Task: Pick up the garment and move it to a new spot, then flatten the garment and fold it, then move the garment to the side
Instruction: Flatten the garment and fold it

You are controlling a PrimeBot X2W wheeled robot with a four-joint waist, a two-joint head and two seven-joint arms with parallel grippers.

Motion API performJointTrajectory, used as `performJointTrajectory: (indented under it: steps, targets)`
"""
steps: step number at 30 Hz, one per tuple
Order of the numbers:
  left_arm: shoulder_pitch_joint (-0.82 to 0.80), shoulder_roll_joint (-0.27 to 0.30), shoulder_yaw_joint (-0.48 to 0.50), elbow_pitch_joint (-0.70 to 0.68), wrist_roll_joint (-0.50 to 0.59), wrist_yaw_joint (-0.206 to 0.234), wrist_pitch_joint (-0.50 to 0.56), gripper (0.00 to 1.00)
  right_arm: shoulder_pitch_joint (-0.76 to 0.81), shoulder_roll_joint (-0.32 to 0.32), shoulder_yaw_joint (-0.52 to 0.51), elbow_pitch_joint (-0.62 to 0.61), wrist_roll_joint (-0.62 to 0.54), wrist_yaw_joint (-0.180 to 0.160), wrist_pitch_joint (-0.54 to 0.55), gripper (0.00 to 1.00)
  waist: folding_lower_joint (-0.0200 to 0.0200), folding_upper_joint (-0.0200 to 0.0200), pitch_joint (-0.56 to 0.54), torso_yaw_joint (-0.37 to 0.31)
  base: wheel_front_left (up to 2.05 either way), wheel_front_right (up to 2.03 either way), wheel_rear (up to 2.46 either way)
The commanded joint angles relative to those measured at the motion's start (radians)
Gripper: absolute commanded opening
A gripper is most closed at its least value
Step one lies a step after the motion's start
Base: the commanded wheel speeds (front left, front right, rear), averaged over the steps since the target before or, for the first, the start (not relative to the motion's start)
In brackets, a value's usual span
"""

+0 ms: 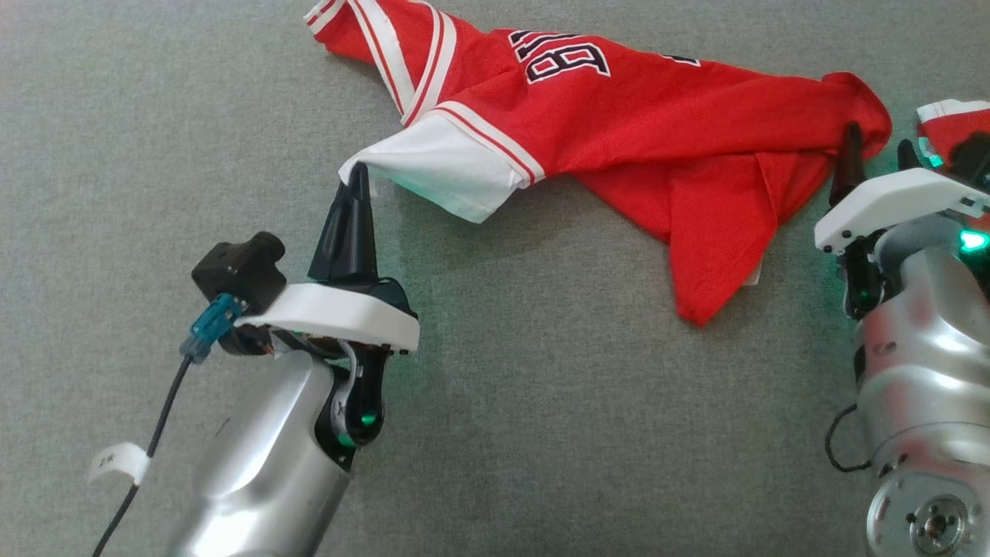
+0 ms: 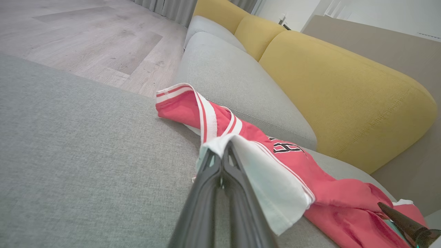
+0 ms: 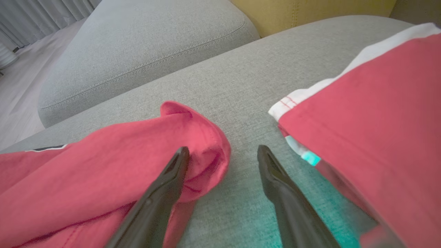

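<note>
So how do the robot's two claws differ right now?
The left gripper is shut, fingers pressed together; the right gripper is open, fingers apart. The left gripper pinches the white sleeve of the jersey; the right gripper holds nothing, with a red fold beside one finger. The left is at the jersey's sleeve end, the right at its bunched red end. Both have long dark fingers and sit low over the grey cushion.

Grey sofa seat (image 1: 541, 433); yellow back cushions (image 2: 344, 96); wooden floor (image 2: 86, 41) beyond.
</note>
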Motion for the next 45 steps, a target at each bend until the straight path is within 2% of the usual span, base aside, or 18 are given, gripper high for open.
performJointTrajectory:
  steps: [1, 3, 4, 5, 6, 7, 14, 18, 22, 26, 29, 30, 32, 35, 39, 42, 45]
  targets:
    - [-0.038, 0.02, 0.024, -0.033, 0.007, 0.007, -0.001, 0.0, -0.043, 0.0, 0.018, -0.014, -0.011, 0.007, -0.017, 1.0, 0.0, 0.0, 0.001, 0.001, 0.0, 0.0, 0.0]
    - [-0.039, 0.021, 0.023, -0.034, 0.007, 0.007, -0.001, 0.0, -0.052, -0.004, 0.022, 0.002, -0.018, 0.007, -0.02, 1.0, 0.0, 0.0, 0.002, 0.002, 0.0, 0.0, 0.0]
    - [-0.04, 0.021, 0.022, -0.034, 0.008, 0.008, -0.001, 0.0, -0.056, -0.007, 0.022, 0.01, -0.019, 0.007, -0.022, 0.84, 0.0, 0.0, 0.003, 0.003, 0.0, 0.0, 0.0]
    - [-0.04, 0.022, 0.022, -0.035, 0.008, 0.008, -0.001, 0.0, -0.06, -0.01, 0.023, 0.018, -0.019, 0.007, -0.024, 0.45, 0.0, 0.0, 0.003, 0.003, 0.0, 0.0, 0.0]
    - [-0.041, 0.022, 0.022, -0.035, 0.008, 0.009, -0.001, 0.0, -0.064, -0.013, 0.024, 0.026, -0.019, 0.007, -0.027, 0.2, 0.0, 0.0, 0.003, 0.004, 0.0, 0.0, 0.0]
    - [-0.041, 0.023, 0.022, -0.035, 0.008, 0.009, -0.002, 0.0, -0.068, -0.016, 0.027, 0.034, -0.02, 0.007, -0.031, 0.0, 0.0, 0.0, 0.003, 0.003, 0.0, 0.0, 0.0]
    - [-0.029, 0.038, 0.031, -0.03, 0.002, 0.013, -0.005, 0.0, -0.082, -0.03, 0.069, 0.077, -0.011, 0.007, -0.074, 0.0, 0.0, 0.0, -0.025, -0.014, 0.0, 0.0, 0.0]
    - [-0.026, 0.057, 0.038, -0.034, 0.002, 0.013, -0.005, 0.0, -0.088, -0.028, 0.138, 0.098, 0.011, 0.007, -0.096, 0.0, 0.0, 0.0, -0.06, -0.03, 0.0, 0.0, 0.0]
    - [-0.036, 0.097, 0.06, -0.042, 0.002, 0.015, 0.003, 0.0, -0.106, -0.018, 0.256, 0.104, 0.075, 0.007, -0.111, 0.0, 0.0, 0.0, -0.108, -0.05, 0.0, 0.0, 0.0]
    - [-0.078, 0.16, 0.095, -0.053, 0.006, 0.018, 0.024, 0.0, -0.12, -0.004, 0.433, 0.064, 0.206, 0.007, -0.098, 0.0, 0.0, 0.0, -0.164, -0.07, 0.0, 0.0, 0.0]
    - [-0.133, 0.208, 0.127, -0.063, 0.001, 0.015, 0.052, 0.0, -0.104, -0.001, 0.597, -0.049, 0.353, 0.007, -0.048, 0.0, 0.0, 0.0, -0.206, -0.08, 0.0, 0.0, 0.0]
    - [-0.133, 0.208, 0.127, -0.063, 0.001, 0.015, 0.052, 0.0, -0.104, -0.001, 0.597, -0.049, 0.353, 0.007, -0.048, 0.0, 0.0, 0.0, -0.206, -0.08, 0.0, 0.0, 0.0]
    - [-0.18, 0.239, 0.146, -0.065, -0.001, 0.013, 0.076, 0.0, -0.081, -0.01, 0.701, -0.179, 0.477, 0.007, 0.005, 0.0, 0.0, 0.0, -0.231, -0.083, 0.0, 0.0, 0.0]
    - [-0.256, 0.277, 0.175, -0.055, -0.007, 0.013, 0.111, 0.0, -0.042, -0.09, 0.818, -0.419, 0.672, 0.007, 0.096, 0.0, 0.0, 0.0, -0.262, -0.085, 0.0, 0.0, 0.0]
    - [-0.36, 0.308, 0.205, -0.026, -0.015, 0.012, 0.144, 0.0, -0.03, -0.21, 0.842, -0.659, 0.841, 0.007, 0.163, 0.0, 0.0, 0.0, -0.29, -0.082, 0.0, 0.0, 0.0]
    - [-0.427, 0.318, 0.214, -0.001, -0.016, 0.005, 0.158, 0.0, -0.045, -0.26, 0.831, -0.751, 0.874, 0.007, 0.161, 0.0, 0.0, 0.0, -0.307, -0.074, 0.0, 0.0, 0.0]
    - [-0.477, 0.323, 0.21, 0.016, -0.01, -0.006, 0.165, 0.0, -0.056, -0.278, 0.819, -0.796, 0.878, 0.007, 0.157, 0.0, 0.0, 0.0, -0.319, -0.064, 0.0, 0.0, 0.0]
